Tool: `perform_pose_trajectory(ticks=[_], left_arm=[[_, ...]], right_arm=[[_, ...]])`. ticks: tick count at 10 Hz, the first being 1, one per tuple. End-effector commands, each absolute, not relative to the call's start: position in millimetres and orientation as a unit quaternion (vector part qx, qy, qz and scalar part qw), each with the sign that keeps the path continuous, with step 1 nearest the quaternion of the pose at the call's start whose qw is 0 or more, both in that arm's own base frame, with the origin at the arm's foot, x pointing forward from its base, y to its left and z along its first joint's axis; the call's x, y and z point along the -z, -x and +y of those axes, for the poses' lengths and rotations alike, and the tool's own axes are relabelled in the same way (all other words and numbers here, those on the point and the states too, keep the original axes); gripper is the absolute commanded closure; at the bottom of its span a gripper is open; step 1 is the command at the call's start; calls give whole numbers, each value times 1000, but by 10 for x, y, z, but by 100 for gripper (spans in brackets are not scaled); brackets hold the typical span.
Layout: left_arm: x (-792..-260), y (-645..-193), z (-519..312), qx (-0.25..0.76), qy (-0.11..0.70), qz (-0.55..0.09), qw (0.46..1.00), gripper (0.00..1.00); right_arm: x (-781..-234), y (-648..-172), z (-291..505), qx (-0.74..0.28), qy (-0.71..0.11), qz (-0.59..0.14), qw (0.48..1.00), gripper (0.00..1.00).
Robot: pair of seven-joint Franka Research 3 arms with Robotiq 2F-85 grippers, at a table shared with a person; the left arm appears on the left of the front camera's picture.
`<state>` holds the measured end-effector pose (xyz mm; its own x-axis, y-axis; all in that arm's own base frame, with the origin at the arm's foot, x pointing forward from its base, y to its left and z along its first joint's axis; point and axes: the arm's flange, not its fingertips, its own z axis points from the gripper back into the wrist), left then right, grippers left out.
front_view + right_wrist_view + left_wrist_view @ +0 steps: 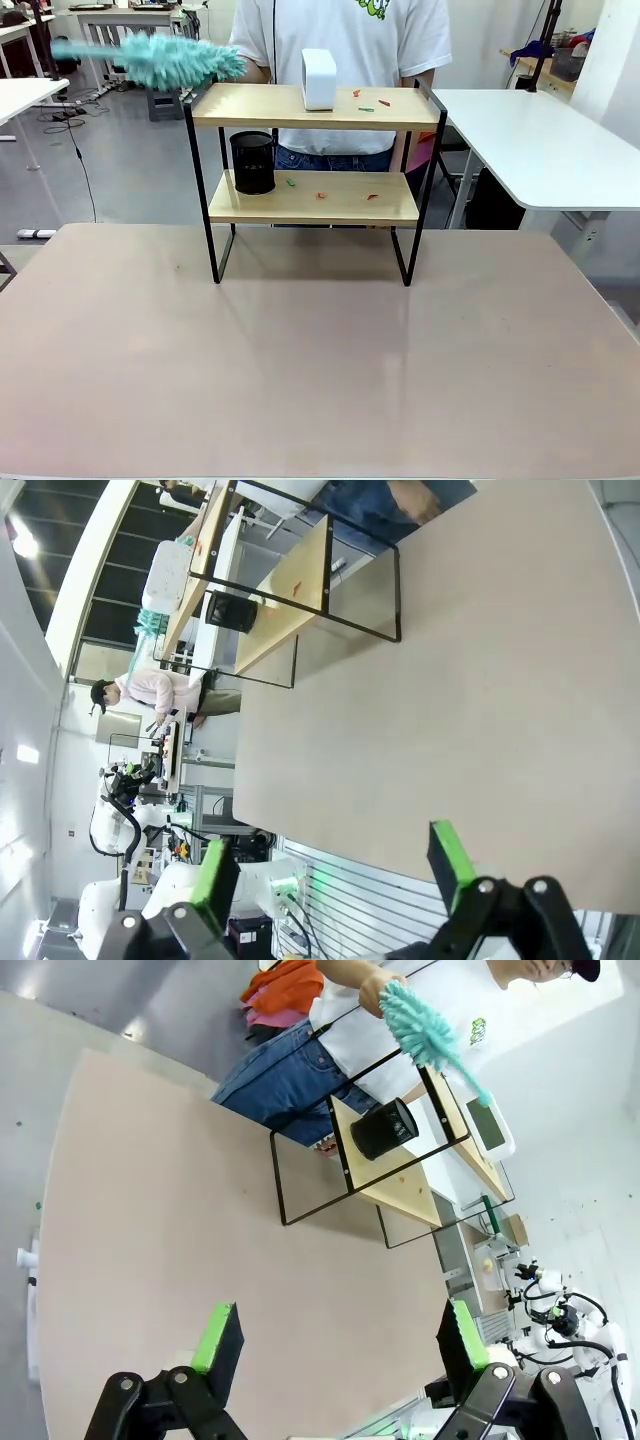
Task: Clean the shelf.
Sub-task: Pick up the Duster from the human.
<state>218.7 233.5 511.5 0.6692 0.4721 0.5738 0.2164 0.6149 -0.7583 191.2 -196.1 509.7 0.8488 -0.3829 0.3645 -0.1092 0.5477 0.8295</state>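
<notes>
– Pale tabletop (320, 350), bare on our side. Where is the shelf from the grippers?

– Well ahead of both, near the far edge. One shelf (260, 105), upright: two wood boards in a thin black frame with four legs.

– And the left gripper?

– The left gripper (338, 1335) hangs above the table with its two green-padded fingers spread wide and nothing between them. The right gripper (333, 865) is the same: wide apart, nothing held.

– The person?

– One person (340, 30) stands behind the shelf. One hand (375, 988) is closed round the thick end of one teal duster (180, 60). From that hand the duster reaches out past the shelf's left end, about level with the top board. It's blurred, so I can't tell whether it touches the frame.

– What's on the boards?

– Below that hand, at the left end of the lower board, stands one black mesh cup (252, 162). To the right of the cup lie three scraps (322, 196): one green, two orange. To the right of the hand, on the top board, stands one white box (319, 78). Just beyond the box are three more scraps: orange, green and red. That makes six.
</notes>
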Motion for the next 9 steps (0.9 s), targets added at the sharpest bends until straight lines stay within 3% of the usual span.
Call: perform_pose_trajectory(ticks=[1,5,8,9], left_arm=[[-5059,-2191,2362,-73,435,-407,800,0],[-5050,-2170,2383,-84,433,-399,804,0],[-5603,-2823,2336,-122,521,-299,790,0],[-5821,-3150,2371,-113,571,-239,777,0]], right_arm=[[-5090,-1915,-1999,71,-476,-272,833,0],[-5090,-1915,-1999,71,-476,-272,833,0],[-5090,-1915,-1999,71,-476,-272,833,0],[-5090,-1915,-1999,71,-476,-272,833,0]])
